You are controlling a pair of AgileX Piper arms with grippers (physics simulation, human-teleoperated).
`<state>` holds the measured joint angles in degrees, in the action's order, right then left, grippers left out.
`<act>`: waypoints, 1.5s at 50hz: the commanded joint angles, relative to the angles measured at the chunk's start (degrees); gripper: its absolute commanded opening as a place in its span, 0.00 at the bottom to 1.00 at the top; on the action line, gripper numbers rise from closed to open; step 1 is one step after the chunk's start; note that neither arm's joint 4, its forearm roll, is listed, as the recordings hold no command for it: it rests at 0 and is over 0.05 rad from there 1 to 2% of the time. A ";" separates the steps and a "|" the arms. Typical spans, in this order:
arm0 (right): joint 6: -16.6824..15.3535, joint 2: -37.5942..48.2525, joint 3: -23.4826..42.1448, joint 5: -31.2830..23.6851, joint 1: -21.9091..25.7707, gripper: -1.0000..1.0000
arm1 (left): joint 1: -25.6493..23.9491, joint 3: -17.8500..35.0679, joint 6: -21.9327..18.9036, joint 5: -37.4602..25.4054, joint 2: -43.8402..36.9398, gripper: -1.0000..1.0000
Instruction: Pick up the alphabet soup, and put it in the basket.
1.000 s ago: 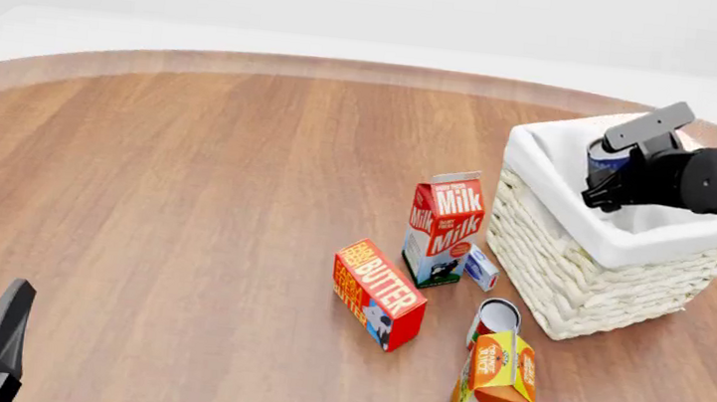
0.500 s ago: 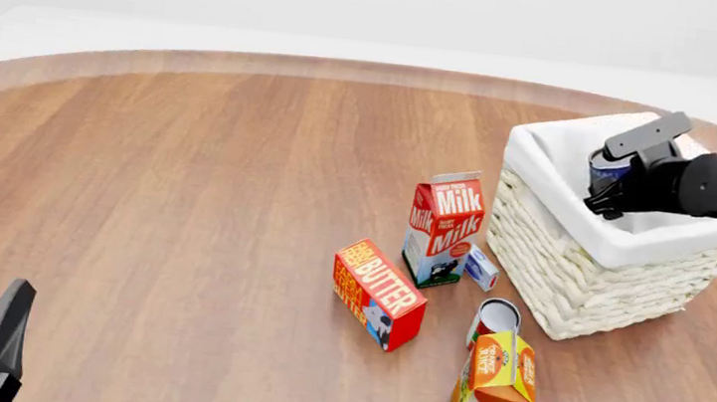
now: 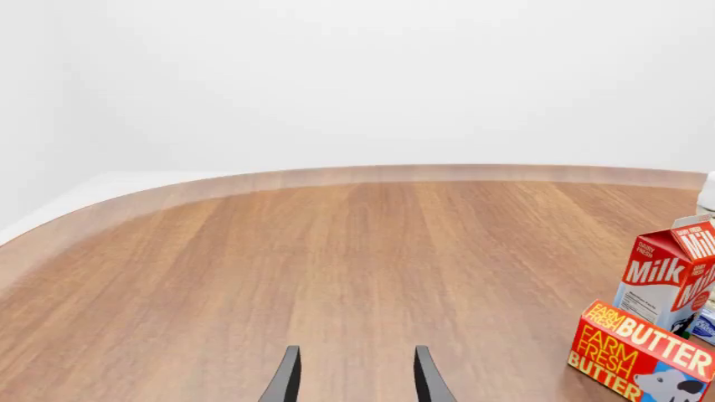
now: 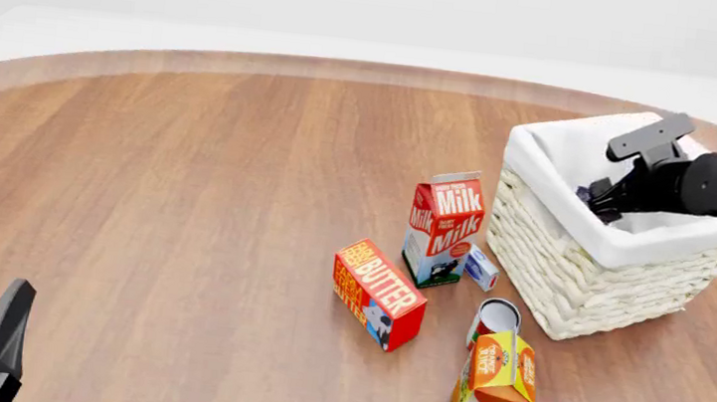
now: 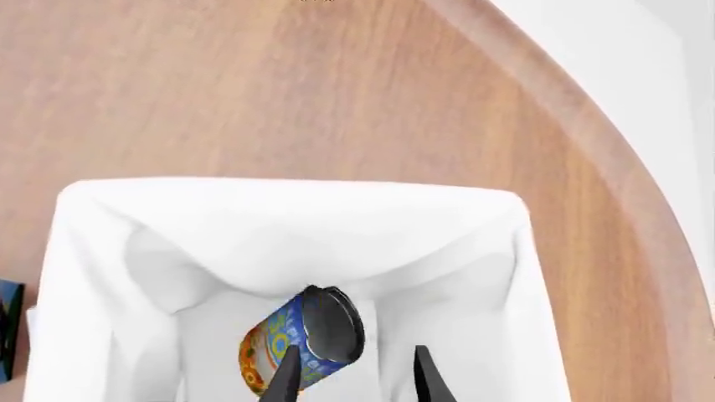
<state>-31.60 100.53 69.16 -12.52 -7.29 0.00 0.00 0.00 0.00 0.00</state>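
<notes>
- the soup can (image 5: 300, 343) is falling, tilted, inside the basket (image 5: 280, 209), not yet at rest on the white cloth at the bottom; its blue and yellow label and one dark round end face show in the right wrist view.
- in the front view only a small dark blue piece of the can (image 4: 586, 195) shows, behind the near cloth rim of the basket (image 4: 569, 238).
- the right gripper (image 5: 351, 377) hangs above the inside of the basket with its two fingers parted; the can is below them and seems loose, not clamped.
- in the front view the right gripper (image 4: 613, 193) is over the basket opening.
- just beside the basket, on its left, stands the milk carton (image 4: 444, 227); a small white and blue box (image 4: 482, 267) is near its foot.
- the butter box (image 4: 377, 293) lies in front of the milk carton, and a red and white can (image 4: 496, 321) touches the juice carton (image 4: 495, 390).
- the left gripper (image 3: 351, 381) is well apart, low over the bare table (image 4: 172, 191), its fingers open and holding nothing.
</notes>
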 commanded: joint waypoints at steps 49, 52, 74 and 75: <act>2.81 -10.75 -6.57 3.71 -0.77 1.00 | 0.00 0.00 0.00 0.00 0.00 1.00; 2.91 -11.69 -7.17 3.86 -0.87 1.00 | 0.00 0.00 0.00 0.00 0.00 1.00; 5.32 -20.69 -14.77 7.59 0.86 1.00 | 0.00 0.00 0.00 0.00 0.00 1.00; 5.56 -21.40 -15.84 8.32 1.10 1.00 | 0.00 0.00 0.00 0.00 0.00 1.00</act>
<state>-27.10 82.96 57.26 -6.52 -7.17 0.00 0.00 0.00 0.00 0.00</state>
